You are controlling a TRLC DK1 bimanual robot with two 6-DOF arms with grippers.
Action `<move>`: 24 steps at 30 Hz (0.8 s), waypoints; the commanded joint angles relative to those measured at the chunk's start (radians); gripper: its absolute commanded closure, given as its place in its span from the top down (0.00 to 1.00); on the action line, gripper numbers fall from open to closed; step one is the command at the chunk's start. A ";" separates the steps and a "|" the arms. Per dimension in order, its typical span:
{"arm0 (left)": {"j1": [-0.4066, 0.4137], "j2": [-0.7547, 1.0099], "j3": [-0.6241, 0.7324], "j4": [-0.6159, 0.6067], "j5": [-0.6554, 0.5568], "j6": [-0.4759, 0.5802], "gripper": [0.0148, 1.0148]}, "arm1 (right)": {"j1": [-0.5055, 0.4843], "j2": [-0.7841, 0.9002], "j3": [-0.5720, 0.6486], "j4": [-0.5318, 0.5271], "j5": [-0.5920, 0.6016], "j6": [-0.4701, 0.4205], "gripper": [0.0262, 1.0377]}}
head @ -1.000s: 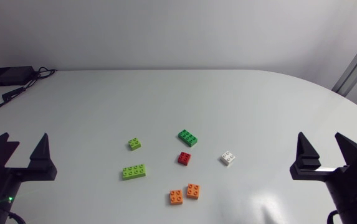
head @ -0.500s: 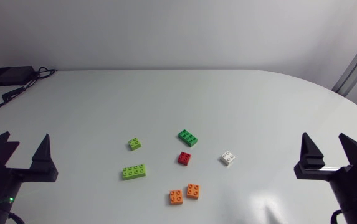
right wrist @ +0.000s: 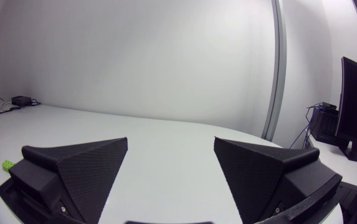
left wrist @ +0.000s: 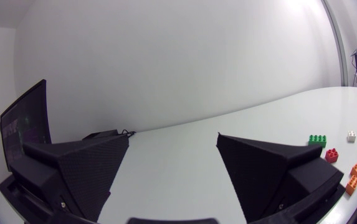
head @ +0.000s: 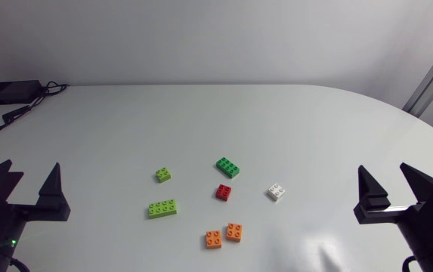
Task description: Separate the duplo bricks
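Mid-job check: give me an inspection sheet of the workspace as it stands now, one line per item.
Surface: white table, no marks seen.
Job's things: seven bricks mid-table, none stacked. Small lime, dark green, red, white and long lime lie apart. Near orange and far orange lie close together; I cannot tell whether they touch.
Clutter: black box at the far left corner.
Grippers: left gripper and right gripper both open, empty, away from the bricks.
Cables: cable beside the black box.
Surroundings: monitors beyond the table.
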 commanded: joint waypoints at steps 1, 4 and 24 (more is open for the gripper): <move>0.006 -0.017 -0.025 0.013 0.006 0.007 0.97 | -0.003 -0.009 -0.038 -0.016 -0.005 0.020 0.96; 0.006 -0.017 -0.025 0.013 0.006 0.006 0.97 | 0.001 -0.009 -0.038 -0.016 0.000 0.020 0.96; 0.001 -0.019 -0.025 0.016 -0.028 -0.006 0.97 | 0.030 -0.007 -0.038 -0.017 0.003 0.020 0.96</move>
